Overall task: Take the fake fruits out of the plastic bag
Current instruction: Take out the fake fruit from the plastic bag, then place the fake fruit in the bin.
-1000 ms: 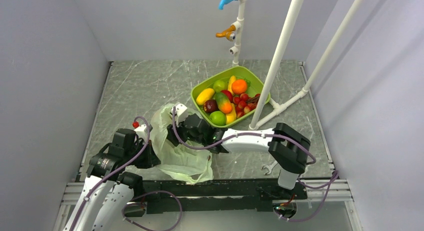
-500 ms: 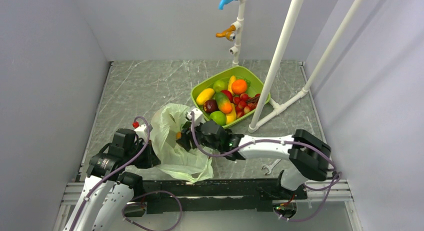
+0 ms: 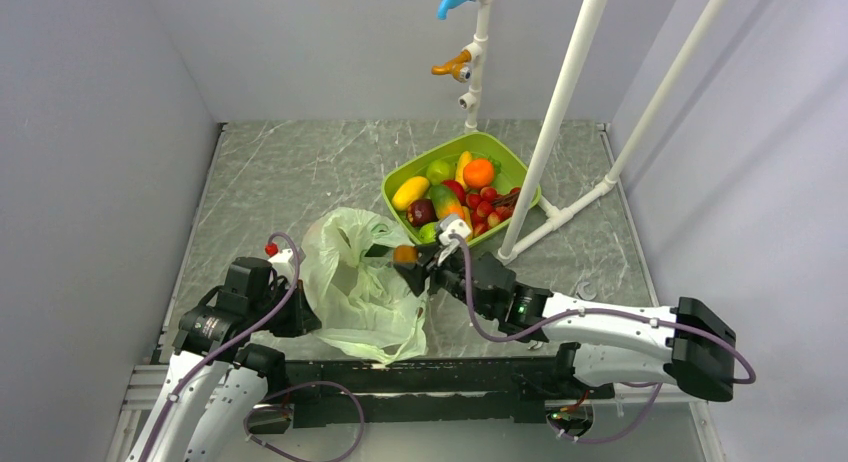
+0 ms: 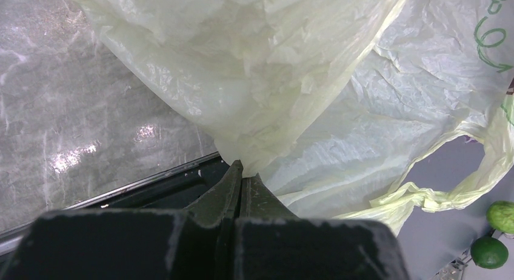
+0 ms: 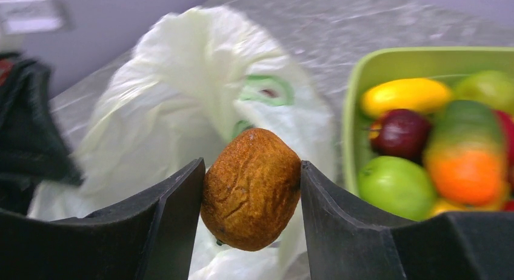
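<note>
Brown fruit (image 5: 251,189) is gripped across its waist by half-open right jaws, outside the plastic bag (image 3: 350,282), with the green tray (image 5: 350,119) just ahead-right, while the bag's edge is pinched by shut left jaws.

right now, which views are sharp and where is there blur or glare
Right wrist: the brown fruit up close is sharp, the plastic bag and green tray behind it are blurred. Left wrist: bag wrinkles crisp, white glare on the table. Top external: even light, sharp throughout.
</note>
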Controlling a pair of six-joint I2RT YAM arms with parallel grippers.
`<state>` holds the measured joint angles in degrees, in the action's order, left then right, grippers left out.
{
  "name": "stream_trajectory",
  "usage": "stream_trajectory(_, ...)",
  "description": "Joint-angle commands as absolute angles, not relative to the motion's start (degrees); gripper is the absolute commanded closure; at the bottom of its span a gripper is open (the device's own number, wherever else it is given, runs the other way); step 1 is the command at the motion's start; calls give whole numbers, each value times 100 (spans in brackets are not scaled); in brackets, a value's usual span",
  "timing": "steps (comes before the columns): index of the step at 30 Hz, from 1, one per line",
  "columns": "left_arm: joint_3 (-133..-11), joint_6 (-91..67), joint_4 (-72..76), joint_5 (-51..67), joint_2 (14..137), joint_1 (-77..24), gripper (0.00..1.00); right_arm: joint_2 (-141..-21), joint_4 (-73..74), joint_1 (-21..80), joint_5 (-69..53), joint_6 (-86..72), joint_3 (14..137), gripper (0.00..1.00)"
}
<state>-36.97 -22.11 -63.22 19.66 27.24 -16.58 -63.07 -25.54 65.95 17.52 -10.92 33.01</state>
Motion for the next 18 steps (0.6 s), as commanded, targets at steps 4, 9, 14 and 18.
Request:
stream_trajectory(4,-3727,-2136,-6155,2057,2639,-1632,100,-6275,-1553,6473,3915,-634,3871,100)
stream_trajectory(9,-3727,-2129,-6151,2069,2605,-1634,100,-6468,-1117,6086,3826,-995,4079,100)
stream_trajectory(14,-3727,-2131,-6152,2071,2579,-1633,100,-7095,-102,5690,3827,-1559,4895,100)
stream_trajectory(18,-3727,-2153,-6141,2039,2518,-1611,100,-7508,524,5511,4109,-1580,5442,100)
